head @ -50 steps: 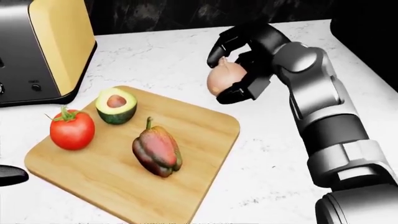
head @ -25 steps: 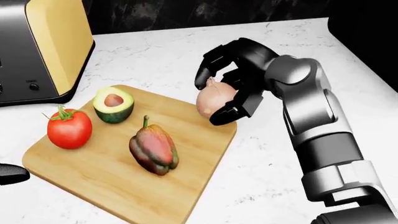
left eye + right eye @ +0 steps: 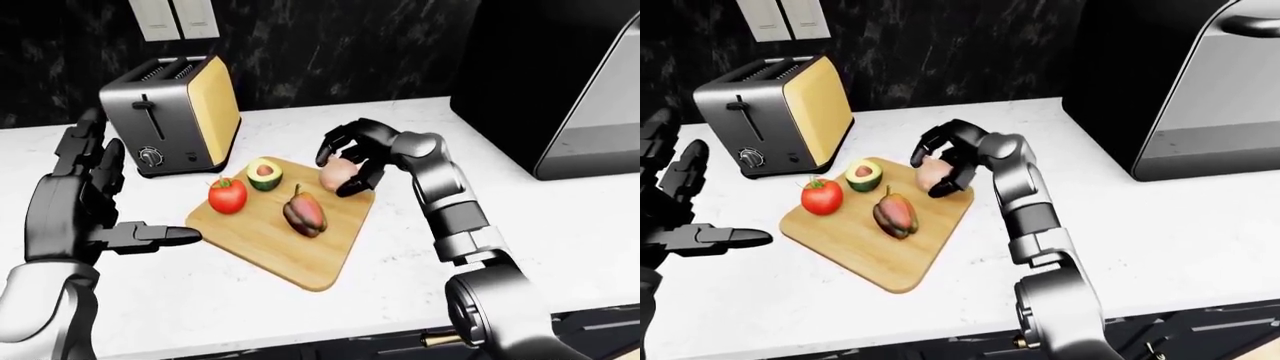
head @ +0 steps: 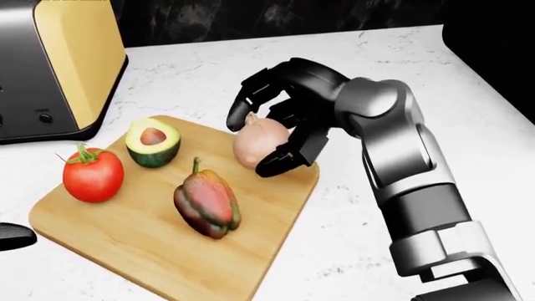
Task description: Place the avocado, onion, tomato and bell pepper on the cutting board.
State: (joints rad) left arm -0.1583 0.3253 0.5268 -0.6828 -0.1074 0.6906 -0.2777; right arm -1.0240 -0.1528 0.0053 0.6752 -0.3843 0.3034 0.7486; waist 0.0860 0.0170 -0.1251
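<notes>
- The right hand (image 4: 271, 128) holds the onion (image 4: 261, 143) over the cutting board (image 4: 142, 244), near the board's right corner in the head view; its fingers (image 4: 251, 91) curl over the top of the onion and its thumb presses in from below; whether the onion touches the wood cannot be told.
- The avocado (image 4: 153, 142), a cut half with its pit facing up, sits on the board toward the toaster (image 3: 172, 112); the tomato (image 4: 93, 174) stands just beside it, at the board's left corner in the head view.
- The bell pepper (image 4: 206, 200) lies on its side near the middle of the board, stem pointing toward the far edge of the bench; it is apart from the onion and the avocado.
- The left hand (image 3: 85, 202) hangs over the bench near its left end, well apart from the board; its fingers are spread upright and its thumb points toward the board; it holds nothing.
- The toaster stands by the far edge of the bench, near the board.
</notes>
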